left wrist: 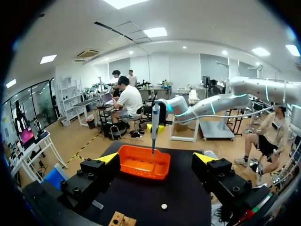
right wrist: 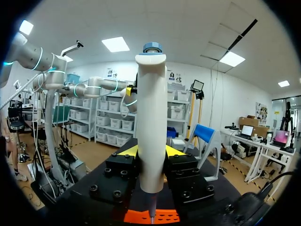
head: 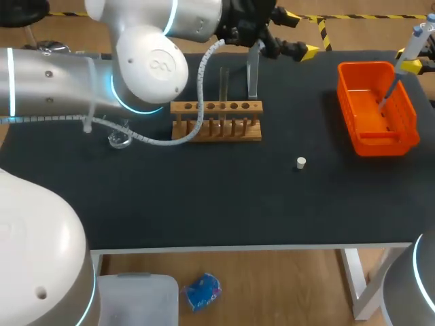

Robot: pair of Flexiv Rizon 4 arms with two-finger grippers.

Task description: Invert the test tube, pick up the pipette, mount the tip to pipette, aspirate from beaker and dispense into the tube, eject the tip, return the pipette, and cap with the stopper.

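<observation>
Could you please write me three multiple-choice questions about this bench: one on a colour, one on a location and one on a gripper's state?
1. What colour is the basket?
A. blue
B. orange
C. green

2. Where does the white stopper lie?
A. in the basket
B. on the basket's rim
C. on the bare table

3. How is the left gripper?
A. open and empty
B. shut on the stopper
C. shut on the basket's rim

Answers:
1 B: its walls are bright orange.
2 C: it sits alone on the dark tabletop, apart from the basket.
3 A: its yellow-tipped fingers stand wide apart with nothing between them.
</observation>
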